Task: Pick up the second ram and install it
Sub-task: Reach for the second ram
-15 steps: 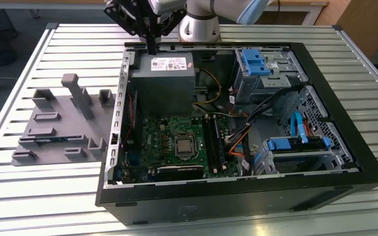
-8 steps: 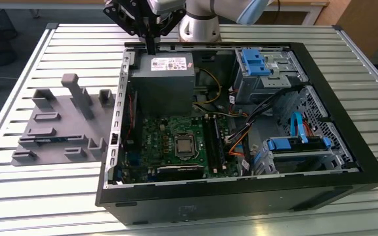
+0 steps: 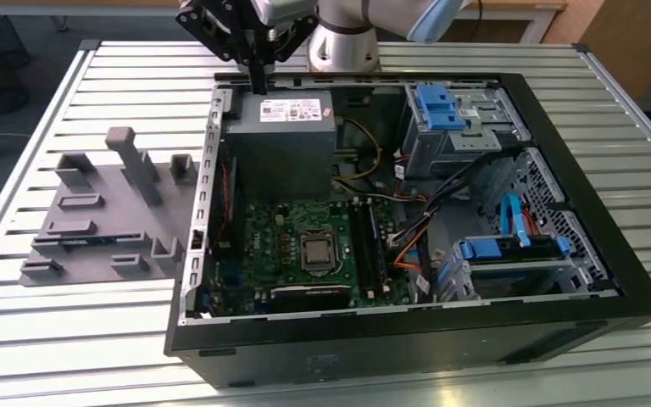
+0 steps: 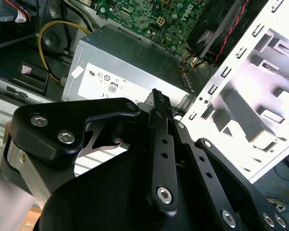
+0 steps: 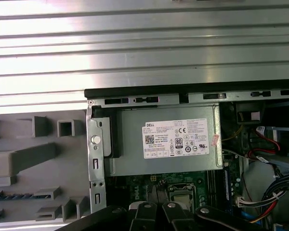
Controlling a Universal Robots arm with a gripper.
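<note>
The second ram (image 3: 85, 240) is a thin blue-green strip lying in a slot of the grey holder tray (image 3: 105, 212) at the exterior view's left, beside the open computer case. In the first wrist view its dark top edge (image 5: 19, 196) shows in the tray. My gripper (image 3: 260, 85) hangs over the case's far rim, above the power supply (image 3: 280, 110), well away from the stick. Its black fingers (image 4: 156, 101) are pressed together with nothing between them.
The open black case (image 3: 416, 331) holds the green motherboard (image 3: 303, 246), its long black memory slots (image 3: 369, 246), loose cables and two blue drive brackets (image 3: 439, 106) (image 3: 507, 248). Everything rests on a slatted metal table (image 3: 77, 339). The tray carries upright grey posts (image 3: 133, 161).
</note>
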